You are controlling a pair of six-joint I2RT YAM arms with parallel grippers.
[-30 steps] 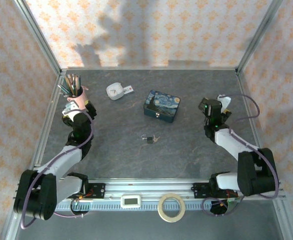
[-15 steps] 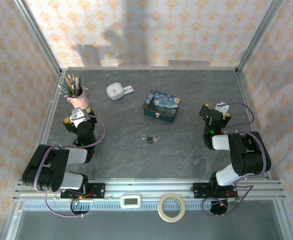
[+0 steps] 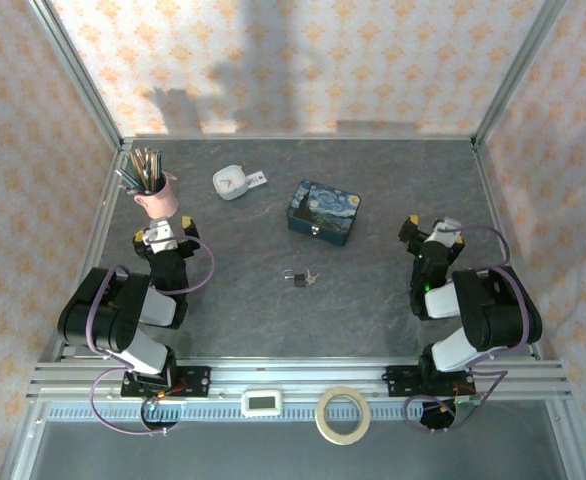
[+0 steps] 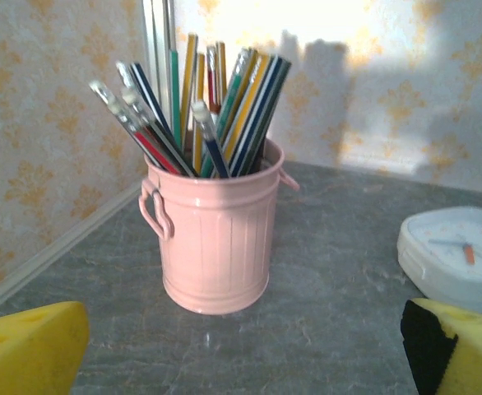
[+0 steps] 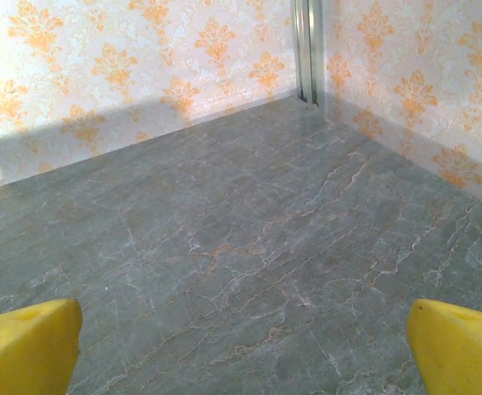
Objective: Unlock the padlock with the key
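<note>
The tiny padlock (image 3: 292,275) lies on the dark stone table near the middle, with the slim silvery key (image 3: 310,277) right beside it on its right. Both arms are folded back near their bases. My left gripper (image 3: 160,234) sits far to the left of the padlock, just in front of the pink cup. It is open, its yellow fingertips (image 4: 29,347) spread wide with nothing between them. My right gripper (image 3: 432,228) sits far to the right, also open, yellow fingertips (image 5: 459,346) apart over bare table.
A pink cup (image 4: 214,234) of pens and pencils stands close ahead of the left gripper. A white square clock (image 3: 231,182) lies at the back left, and a blue painted tin (image 3: 324,212) sits behind the padlock. A tape roll (image 3: 343,414) rests on the near rail.
Both arms have folded back toward their bases, drawing the grippers nearer the front edge. The padlock and key have not moved.
</note>
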